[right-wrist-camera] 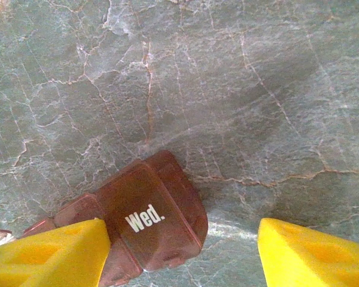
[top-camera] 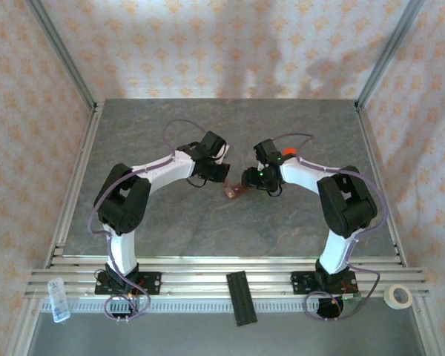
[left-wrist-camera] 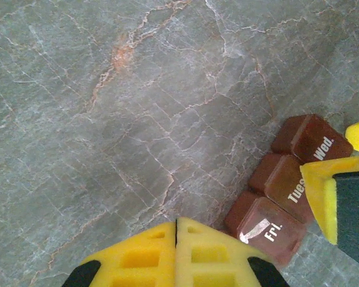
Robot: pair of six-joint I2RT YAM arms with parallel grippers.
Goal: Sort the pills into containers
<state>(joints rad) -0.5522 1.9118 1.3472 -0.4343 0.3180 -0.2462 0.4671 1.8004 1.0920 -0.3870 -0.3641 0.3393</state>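
Mid-frame, the reddish-brown plastic compartment strip (top-camera: 233, 193) sits between closed-up left gripper (left-wrist-camera: 176, 230) and spread right gripper (right-wrist-camera: 182, 239); either might shove it askew.

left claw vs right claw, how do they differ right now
The left claw is shut, fingertips pressed together; the right claw stands open. The left claw sits beside the reddish-brown container strip, while the right claw has the strip's Wed. end between its fingers. Both have yellow fingers and face the grey table.
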